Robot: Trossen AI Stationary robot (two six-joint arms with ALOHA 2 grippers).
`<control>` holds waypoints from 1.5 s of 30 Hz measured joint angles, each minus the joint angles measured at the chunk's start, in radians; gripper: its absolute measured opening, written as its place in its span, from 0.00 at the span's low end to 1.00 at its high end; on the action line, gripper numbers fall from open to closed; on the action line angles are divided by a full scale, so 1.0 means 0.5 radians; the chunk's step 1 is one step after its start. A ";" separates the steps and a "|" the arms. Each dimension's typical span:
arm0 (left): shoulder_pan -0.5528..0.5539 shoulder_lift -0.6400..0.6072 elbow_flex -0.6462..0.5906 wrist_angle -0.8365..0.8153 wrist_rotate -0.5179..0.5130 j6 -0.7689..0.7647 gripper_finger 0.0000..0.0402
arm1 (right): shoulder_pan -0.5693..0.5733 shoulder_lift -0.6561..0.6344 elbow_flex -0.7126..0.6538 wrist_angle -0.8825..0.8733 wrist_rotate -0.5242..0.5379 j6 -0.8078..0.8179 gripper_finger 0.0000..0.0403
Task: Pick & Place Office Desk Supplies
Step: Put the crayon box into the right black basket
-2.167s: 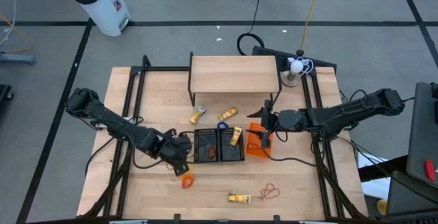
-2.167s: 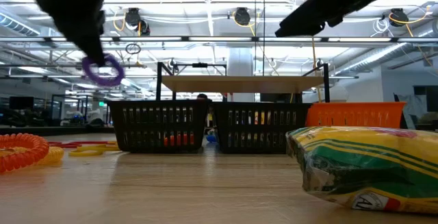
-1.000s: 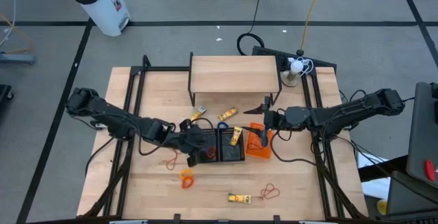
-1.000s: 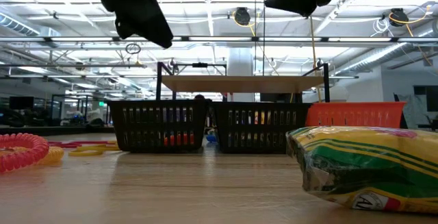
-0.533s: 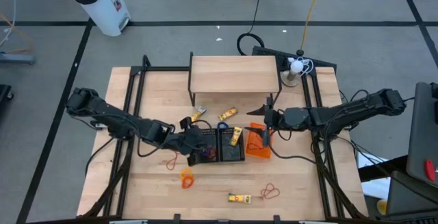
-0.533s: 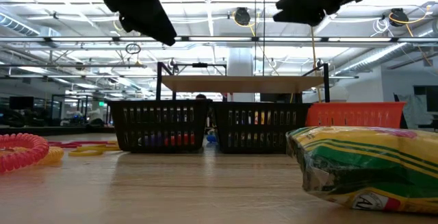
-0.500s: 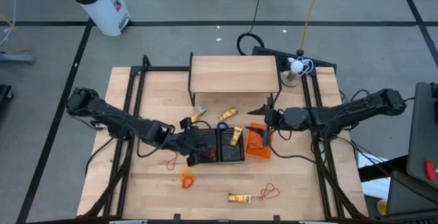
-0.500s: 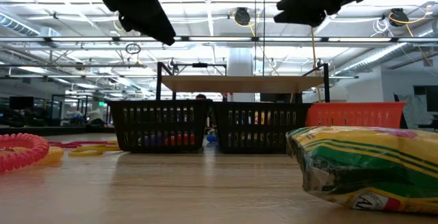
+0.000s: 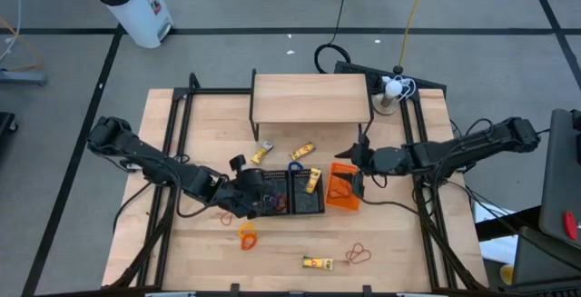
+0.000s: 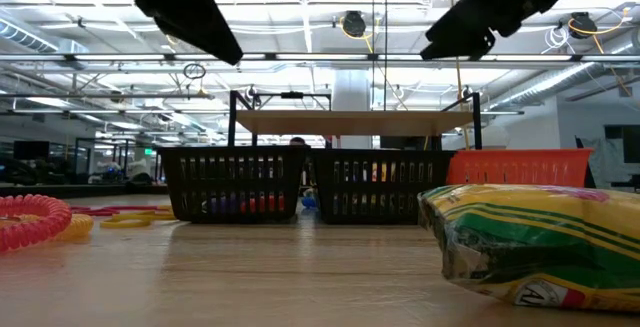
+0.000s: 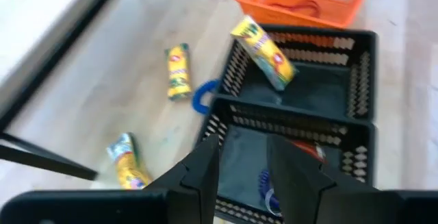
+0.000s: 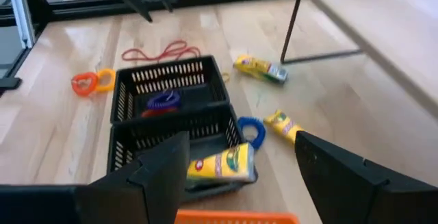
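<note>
- At centre frame in the high view, two black mesh baskets sit side by side with an orange basket (image 9: 344, 188) touching their right end, all on the wooden table (image 9: 200, 252).
- The left black basket (image 9: 272, 193) holds a purple coiled loop (image 12: 163, 101) and a red band beside it, seen through the right wrist camera.
- The right black basket (image 9: 307, 194) carries a yellow crayon packet (image 9: 313, 182) propped against its upper right rim.
- The orange basket contains what appears to be a thin red rubber band (image 11: 299, 7); the view is too soft to be sure.
- Loose supplies ring the baskets: an orange and yellow coiled loop pair (image 9: 247, 236) at lower left, a red band (image 9: 228, 213) just left of the black baskets, two yellow packets (image 9: 261, 153) above them, a blue coiled loop (image 9: 295, 166) at their upper edge, another packet (image 9: 318, 262) at bottom centre and a red rubber band (image 9: 359, 255) to its right.
- The left gripper (image 9: 243, 181) hangs over the left edge of the left black basket, arm reaching in from the left; its fingers (image 11: 205, 169) stand slightly apart with nothing between them.
- The right gripper (image 9: 356, 154) hovers just above the orange basket's upper edge, arm stretched in from the right, fingers spread wide and holding nothing.
</note>
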State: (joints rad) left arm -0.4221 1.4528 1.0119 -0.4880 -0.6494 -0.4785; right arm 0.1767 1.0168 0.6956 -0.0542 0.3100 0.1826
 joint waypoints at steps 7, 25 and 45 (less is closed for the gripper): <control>0.051 0.000 0.000 0.042 -0.133 0.086 0.30 | -0.208 0.046 0.000 0.036 -0.269 -0.052 0.63; 0.197 0.000 -0.001 0.036 0.026 0.137 0.30 | -0.285 0.632 0.000 0.789 -0.091 -0.025 0.63; 0.053 0.000 -0.001 -0.034 0.152 -0.110 0.30 | -0.226 1.035 0.000 1.288 0.644 0.309 0.63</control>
State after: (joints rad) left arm -0.3959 1.4528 1.0115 -0.5050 -0.5731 -0.5337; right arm 0.0639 1.5341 0.6956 0.5896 0.6318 0.3370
